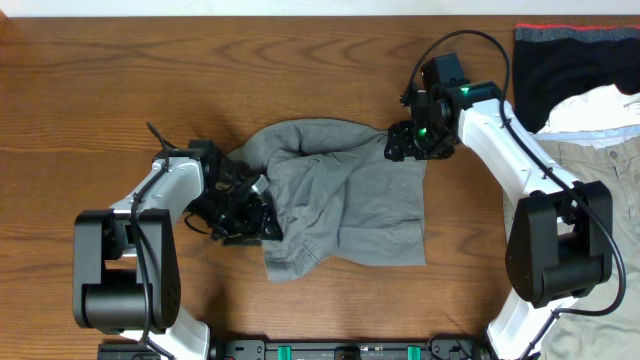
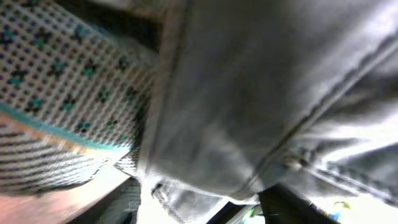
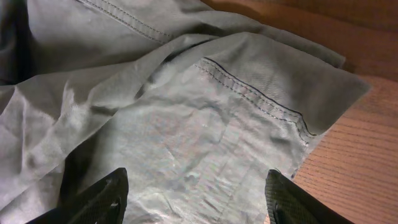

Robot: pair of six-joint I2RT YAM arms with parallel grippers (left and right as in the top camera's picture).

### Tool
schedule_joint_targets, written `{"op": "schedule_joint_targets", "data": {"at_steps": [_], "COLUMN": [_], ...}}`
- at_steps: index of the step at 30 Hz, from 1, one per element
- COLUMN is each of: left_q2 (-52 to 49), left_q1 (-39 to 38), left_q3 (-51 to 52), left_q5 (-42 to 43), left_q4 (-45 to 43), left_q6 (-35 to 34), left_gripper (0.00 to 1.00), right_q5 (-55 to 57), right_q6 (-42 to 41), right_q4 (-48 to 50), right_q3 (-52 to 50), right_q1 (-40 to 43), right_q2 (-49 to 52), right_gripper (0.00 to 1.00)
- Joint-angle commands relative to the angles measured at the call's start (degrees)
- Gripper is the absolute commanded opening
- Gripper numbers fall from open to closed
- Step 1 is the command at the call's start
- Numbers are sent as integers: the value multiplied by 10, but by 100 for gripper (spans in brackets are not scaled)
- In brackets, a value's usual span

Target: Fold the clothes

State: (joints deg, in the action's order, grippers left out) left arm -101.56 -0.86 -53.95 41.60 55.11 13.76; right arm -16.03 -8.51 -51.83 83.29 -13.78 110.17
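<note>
The grey shorts (image 1: 350, 200) lie crumpled in the middle of the wooden table. My left gripper (image 1: 245, 210) is pressed into their left side. In the left wrist view the grey cloth (image 2: 261, 93) fills the frame, with a dotted, paler lining (image 2: 62, 74) at the left. The left gripper's fingers (image 2: 199, 208) stand apart with cloth between them. My right gripper (image 1: 408, 143) is at the shorts' far right corner. In the right wrist view it (image 3: 196, 199) is open just above the stitched hem (image 3: 249, 93), holding nothing.
A black garment with a red edge (image 1: 560, 60) lies at the far right. Paler beige trousers (image 1: 600, 160) lie below it, by the right arm's base. Bare wood (image 1: 100, 80) spreads left and behind the shorts, and shows beside the hem (image 3: 360, 155).
</note>
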Motion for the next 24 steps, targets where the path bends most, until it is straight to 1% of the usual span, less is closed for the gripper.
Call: {"op": "schedule_joint_targets", "data": {"at_steps": [1,4,5,7,8,12,15,16,18,19,20,21,23,24], "left_q2": [-1,0,3,13,19,62,108,122,153,166,176,184,191,191], "left_q1": [-1,-1,-1,-1,-1,-1,-1,-1,-1,-1,-1,-1,-1,-1], "left_q3": [1,1,1,1,1,-1,-1,-1,-1,0,0,0,6,11], "left_q5": [90,112,120,124,124,123,120,117,117,112,90,50,-26,-49], "left_q4": [1,8,17,36,47,90,101,103,104,104,104,102,88,75], "left_q6": [34,34,46,61,67,87,87,87,84,78,61,35,-26,-47], "left_gripper": [37,24,20,19,14,10,8,6,6,10,17,24,33,36], "right_q5": [-3,-3,-2,-2,-2,5,25,28,28,28,28,28,27,27], "right_q6": [9,9,9,9,9,9,9,9,9,9,9,9,9,9], "right_q4": [-1,-1,-1,0,0,0,-1,-1,0,0,0,-1,-2,-2], "right_q3": [1,1,1,1,1,1,1,1,1,1,1,1,1,1], "right_q1": [4,4,4,4,4,4,4,4,5,5,5,5,5,5], "right_q2": [-5,-5,-5,-5,-5,-5,-5,-5,-5,-5,-5,-5,-5,-5], "right_gripper": [69,69,70,70,70,71,71,72,72,72,72,72,73,72]}}
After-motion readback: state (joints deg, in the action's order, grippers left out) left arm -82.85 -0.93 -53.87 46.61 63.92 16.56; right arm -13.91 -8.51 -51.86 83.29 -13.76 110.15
